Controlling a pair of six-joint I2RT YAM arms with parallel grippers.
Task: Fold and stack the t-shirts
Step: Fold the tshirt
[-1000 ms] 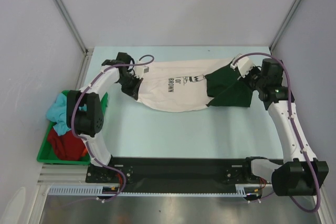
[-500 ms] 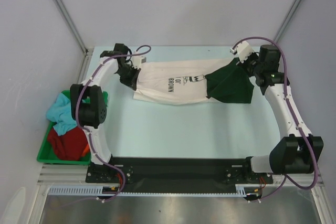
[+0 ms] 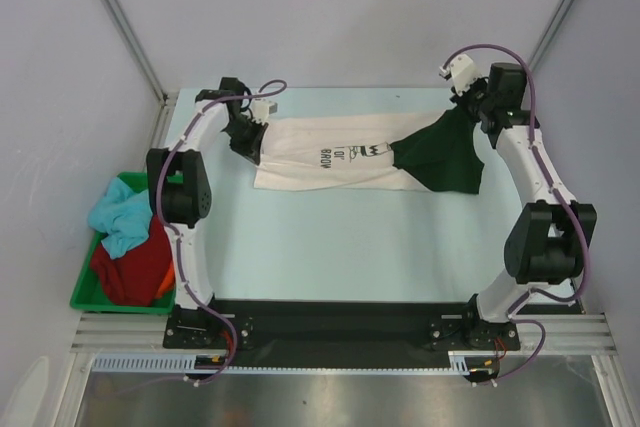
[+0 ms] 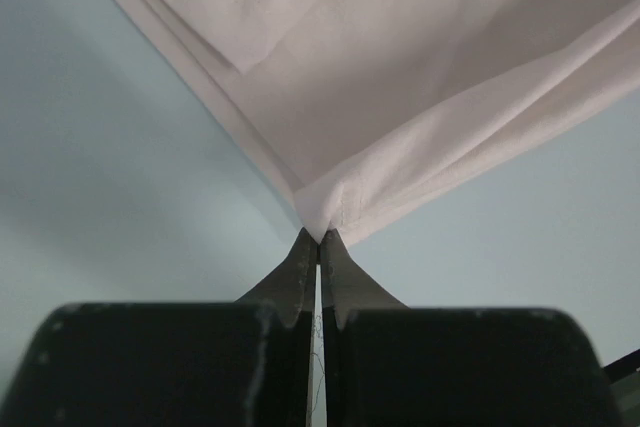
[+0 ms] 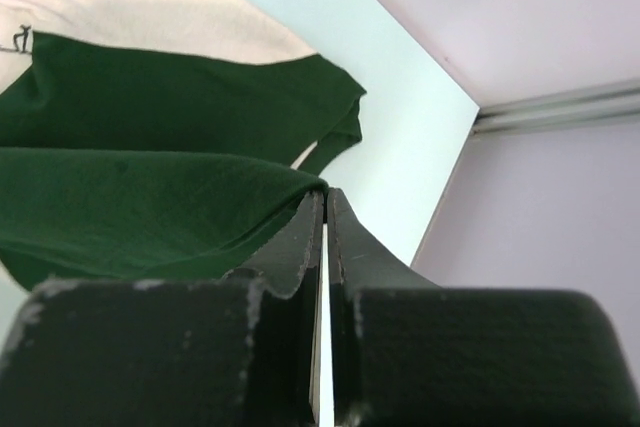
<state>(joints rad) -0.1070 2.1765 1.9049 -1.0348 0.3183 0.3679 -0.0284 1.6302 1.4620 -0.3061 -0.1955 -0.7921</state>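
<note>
A cream cloth t-shirt with black lettering [image 3: 330, 152] is spread across the pale blue table [image 3: 350, 237] toward 12 o'clock. Its 10 o'clock corner is pinched in the left gripper [image 4: 319, 239]. Its dark green end, at 2 o'clock, is pinched in the right gripper [image 5: 325, 197].

A printed t-shirt [image 3: 320, 152] lies across the far half of the table [image 3: 350, 247]. Its right end is dark green. The left gripper [image 4: 318, 242] pinches the printed t-shirt's left corner, and the right gripper [image 5: 322, 197] pinches the green end's far right edge. A bin [image 3: 85, 299] left of the table holds a heap of shirts [image 3: 130, 247].
</note>
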